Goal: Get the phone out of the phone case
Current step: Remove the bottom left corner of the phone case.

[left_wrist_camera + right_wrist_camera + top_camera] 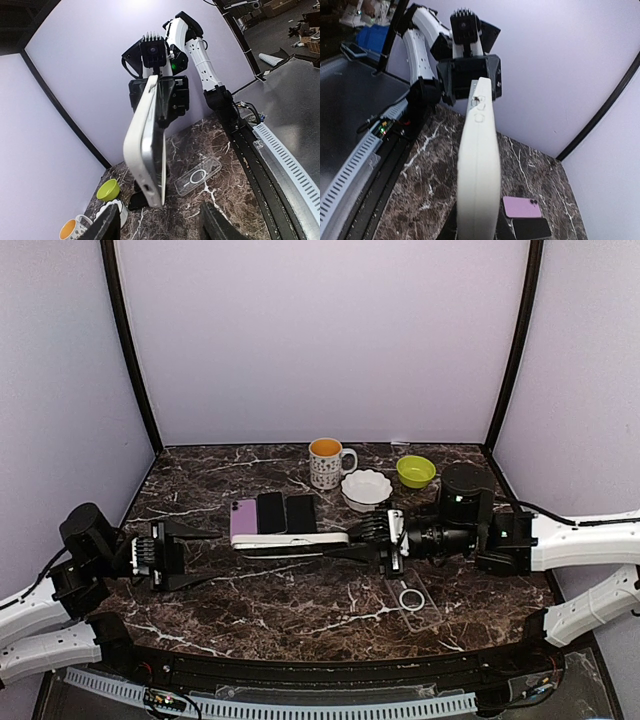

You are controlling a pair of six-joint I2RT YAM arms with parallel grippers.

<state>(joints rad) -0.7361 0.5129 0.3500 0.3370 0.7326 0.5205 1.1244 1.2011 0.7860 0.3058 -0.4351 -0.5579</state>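
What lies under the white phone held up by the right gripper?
The marble table and three phones lying flat in a row: a pink phone and two black phones. In the top view the white phone covers their near ends.

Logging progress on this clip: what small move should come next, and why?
Probably ease the left claw forward onto the free end of the white phone. The right claw is shut on the other end, holding it level above the table, while the left claw stands open, lined up with the phone but short of touching it.
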